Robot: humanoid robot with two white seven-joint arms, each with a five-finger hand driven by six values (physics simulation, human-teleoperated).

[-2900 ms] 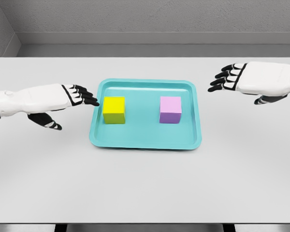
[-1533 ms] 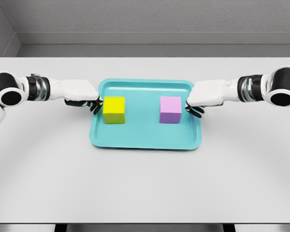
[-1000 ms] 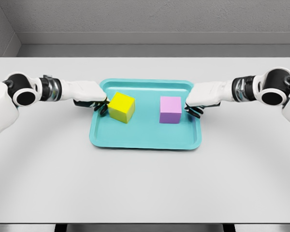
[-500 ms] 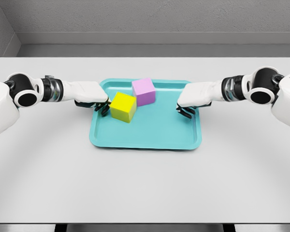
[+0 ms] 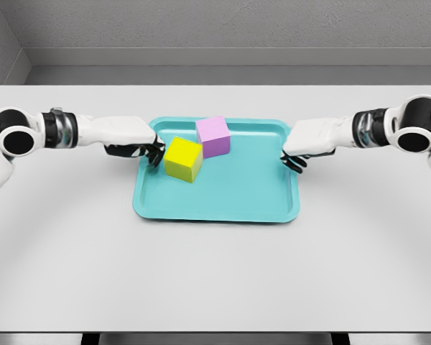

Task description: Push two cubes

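A yellow cube [image 5: 183, 159] sits turned at an angle in the left half of the teal tray [image 5: 223, 208]. A pink cube [image 5: 213, 136] stands just behind it to the right, touching its far corner near the tray's back rim. My left hand [image 5: 145, 152] lies at the tray's left rim, its dark fingers curled down, right beside the yellow cube's left face and holding nothing. My right hand [image 5: 297, 159] is at the tray's right rim with fingers curled, well apart from both cubes.
The tray lies in the middle of a white table [image 5: 215, 280]. A grey wall runs behind the table's far edge. Both forearms stretch in low over the table from the left and right sides.
Both cubes were pushed toward the tray's middle and now touch. In the last half second the right hand drew back right to the rim and the left hand eased slightly left.
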